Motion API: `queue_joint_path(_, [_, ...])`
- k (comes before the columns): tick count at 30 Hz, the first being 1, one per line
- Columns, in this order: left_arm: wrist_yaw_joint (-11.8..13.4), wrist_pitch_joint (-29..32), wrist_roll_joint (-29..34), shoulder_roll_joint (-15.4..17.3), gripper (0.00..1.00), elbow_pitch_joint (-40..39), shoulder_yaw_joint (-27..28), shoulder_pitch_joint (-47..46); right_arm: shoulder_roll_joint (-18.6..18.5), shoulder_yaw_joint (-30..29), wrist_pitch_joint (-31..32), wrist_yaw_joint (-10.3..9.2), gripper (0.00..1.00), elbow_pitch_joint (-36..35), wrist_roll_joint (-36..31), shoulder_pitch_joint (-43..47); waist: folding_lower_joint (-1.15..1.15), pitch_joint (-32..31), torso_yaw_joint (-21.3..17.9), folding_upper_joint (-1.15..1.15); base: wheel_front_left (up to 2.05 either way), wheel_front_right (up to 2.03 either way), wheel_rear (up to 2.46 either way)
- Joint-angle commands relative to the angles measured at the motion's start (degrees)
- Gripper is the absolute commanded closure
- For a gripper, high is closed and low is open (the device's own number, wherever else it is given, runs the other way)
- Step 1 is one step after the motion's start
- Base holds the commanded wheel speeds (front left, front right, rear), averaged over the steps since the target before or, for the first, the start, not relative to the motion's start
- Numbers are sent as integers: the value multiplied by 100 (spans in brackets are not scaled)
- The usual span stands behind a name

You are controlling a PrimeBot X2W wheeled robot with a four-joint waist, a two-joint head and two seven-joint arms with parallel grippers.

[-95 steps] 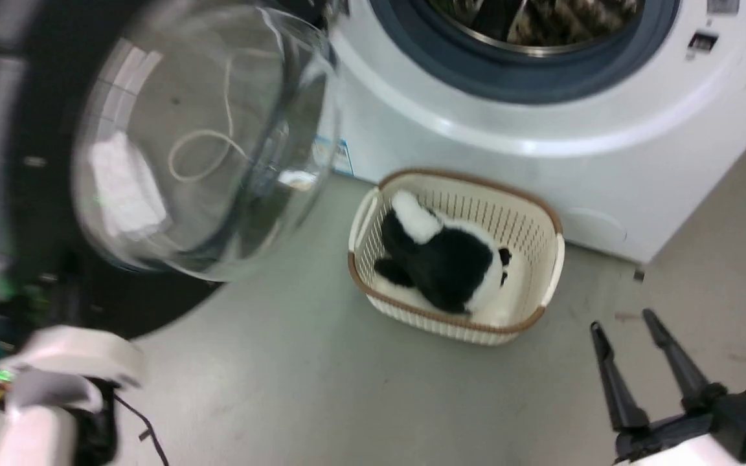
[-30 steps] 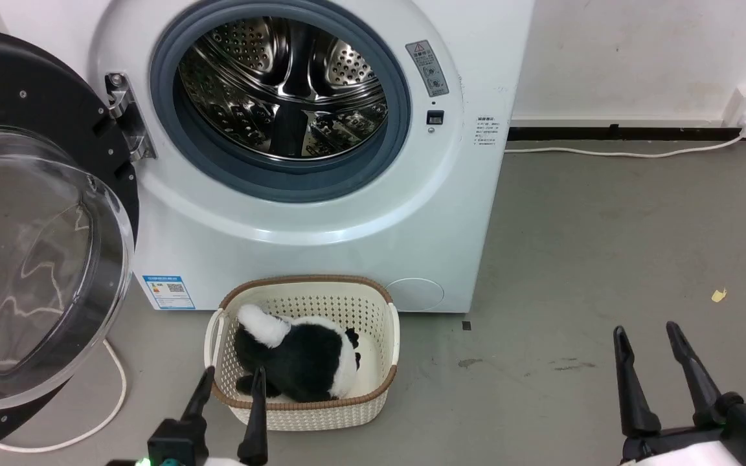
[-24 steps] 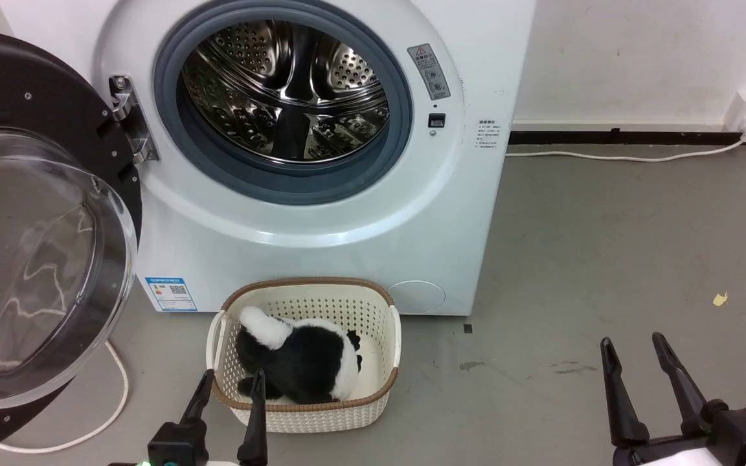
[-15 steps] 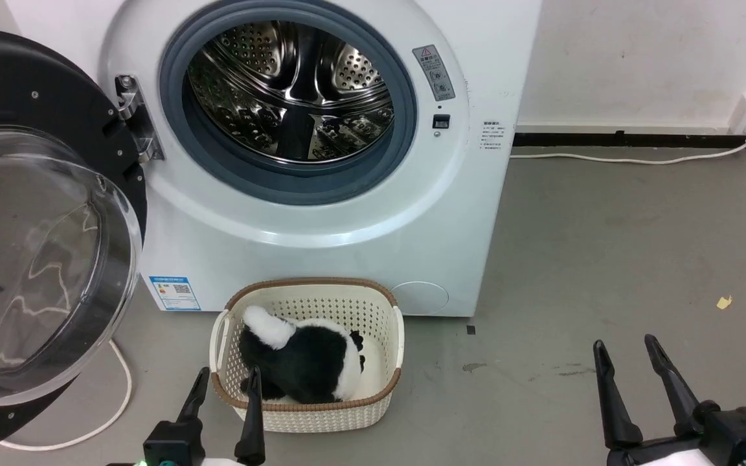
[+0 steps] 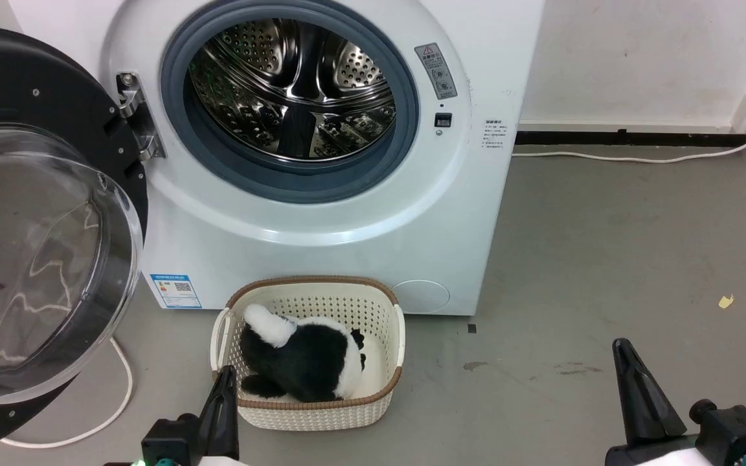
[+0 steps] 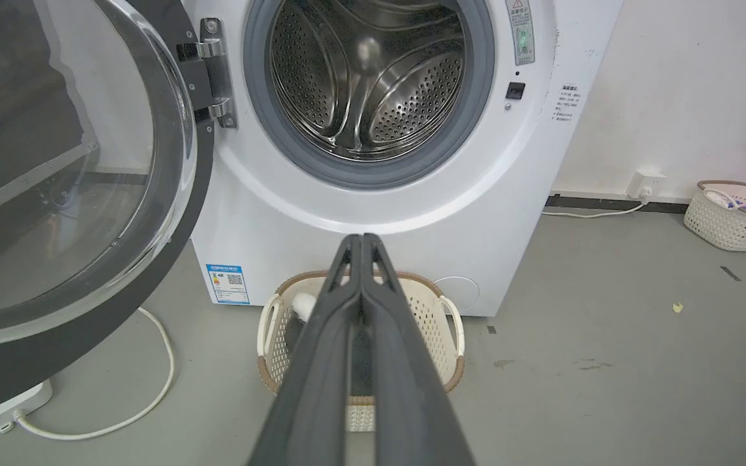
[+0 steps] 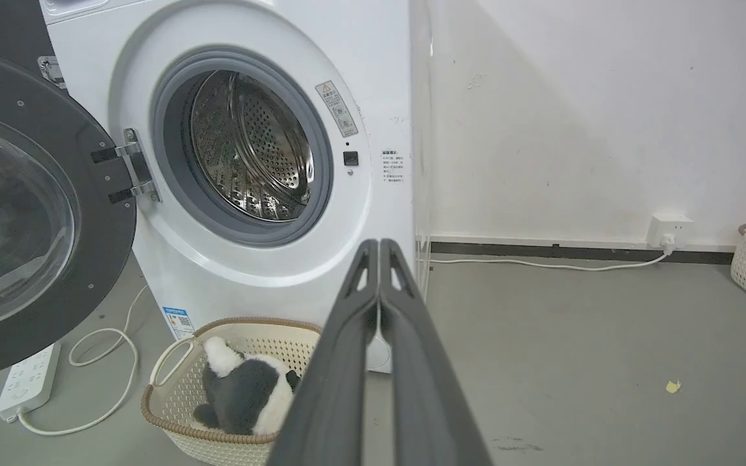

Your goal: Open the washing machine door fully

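Washing machine door point(image 5: 43, 259) stays swung wide; left tool point(image 5: 225, 375) and right tool point(image 5: 621, 349), parted before, are now pressed together.

The washing machine door point(image 5: 43, 259) is swung wide open, out to the left of the washing machine point(image 5: 321, 239). It is a big round door with a shiny black ring and a clear glass bowl that bulges out. A silver hinge point(image 5: 140, 123) holds it to the white front. A grey rubber ring point(image 5: 295, 188) goes around the steel drum point(image 5: 347, 65), which is full of little holes. A blue sticker point(image 5: 175, 291) sits low on the front.
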Motion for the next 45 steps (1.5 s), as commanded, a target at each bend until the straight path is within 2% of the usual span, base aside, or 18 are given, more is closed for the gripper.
queue_joint_path(1, [-28, 39, 51, -27, 100, -44, 39, -16, 3, -1, 39, 0, 100, -3, -51, -34, 0, 4, 1, 0, 0, 0, 0])
queue_joint_path(45, [-327, 566, 539, -214, 100, -377, 449, -110, 18, -22, 568, 2, 100, -24, -337, -228, 0, 96, 31, 0, 0, 0, 0])
